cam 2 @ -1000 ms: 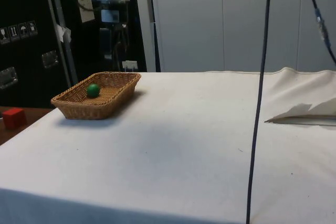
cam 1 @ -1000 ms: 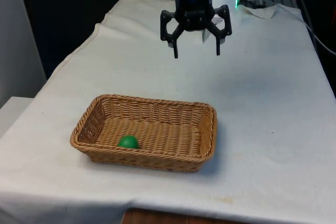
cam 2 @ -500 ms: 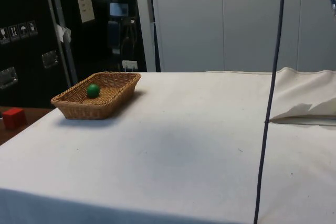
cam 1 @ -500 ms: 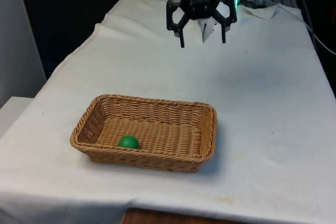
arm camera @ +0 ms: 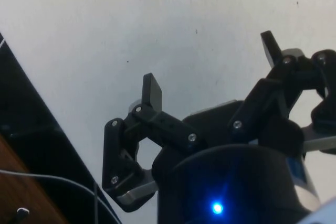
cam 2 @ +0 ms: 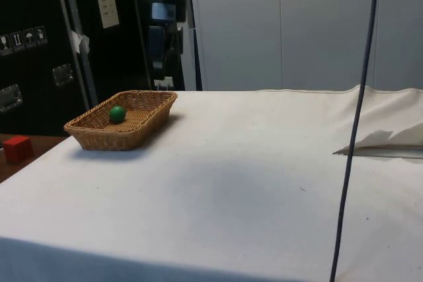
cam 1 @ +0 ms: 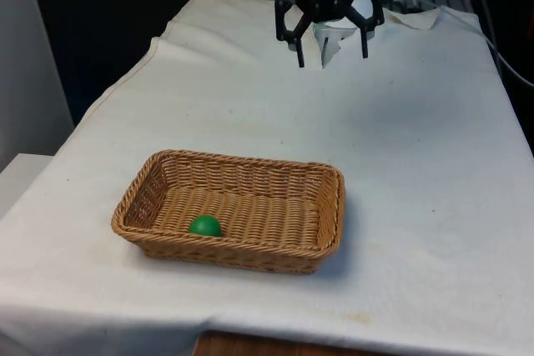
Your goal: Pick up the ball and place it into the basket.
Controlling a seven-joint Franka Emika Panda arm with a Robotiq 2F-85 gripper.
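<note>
The green ball (cam 1: pixel 204 225) lay inside the basket (cam 1: pixel 250 174), near the corner toward the front view's left and close to the near wall. The gripper (cam 1: pixel 332 61) hung in the air well apart from it, over the far part of the table (cam 1: pixel 417 172), with its two fingers (arm camera: pixel 152 91) spread wide and nothing between them. The ball looked smooth and round, so it had no long axis or heading to tell. The basket was a shallow rectangular tray of tan woven wicker with rounded corners and sloping walls; its long side ran across the front view. In the side view the ball (cam 2: pixel 117 113) sat low within the basket (cam 2: pixel 142 123). A plain white cloth (cam 1: pixel 434 231), slightly creased, covered the table.
</note>
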